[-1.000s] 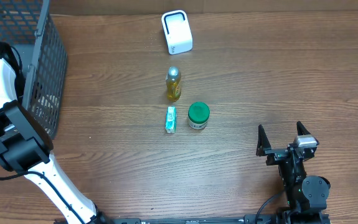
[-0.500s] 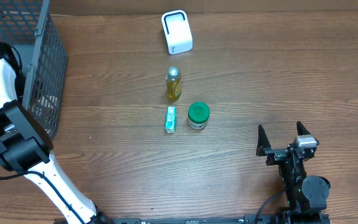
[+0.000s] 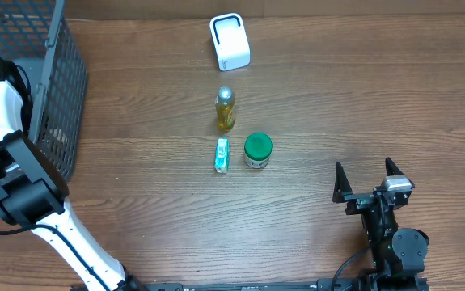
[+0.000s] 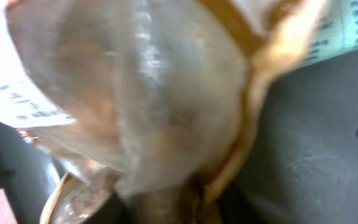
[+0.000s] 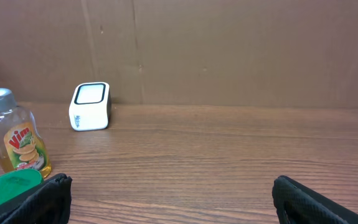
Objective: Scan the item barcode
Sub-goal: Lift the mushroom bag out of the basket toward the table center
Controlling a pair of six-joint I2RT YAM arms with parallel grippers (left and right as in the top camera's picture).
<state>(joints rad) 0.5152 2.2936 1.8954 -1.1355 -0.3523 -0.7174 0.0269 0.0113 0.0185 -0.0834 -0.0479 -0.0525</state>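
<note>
Reaching into the grey mesh basket (image 3: 58,97) at the table's left edge, the left arm (image 3: 2,105) has a crinkled clear packet (image 4: 135,106) hard against its wrist camera. The left gripper's fingers are hidden, so a grip cannot be confirmed, nor the packet's long axis. The white scanner (image 3: 230,42) lies well off to that arm's right at the far edge, while the right gripper (image 3: 363,174) waits spread and empty. Only the wrist view shows the packet's blurred labels; only the overhead shows the route.

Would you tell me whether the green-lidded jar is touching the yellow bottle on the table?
No, a clear gap separates the green-lidded jar from the yellow bottle in the overhead view.
</note>
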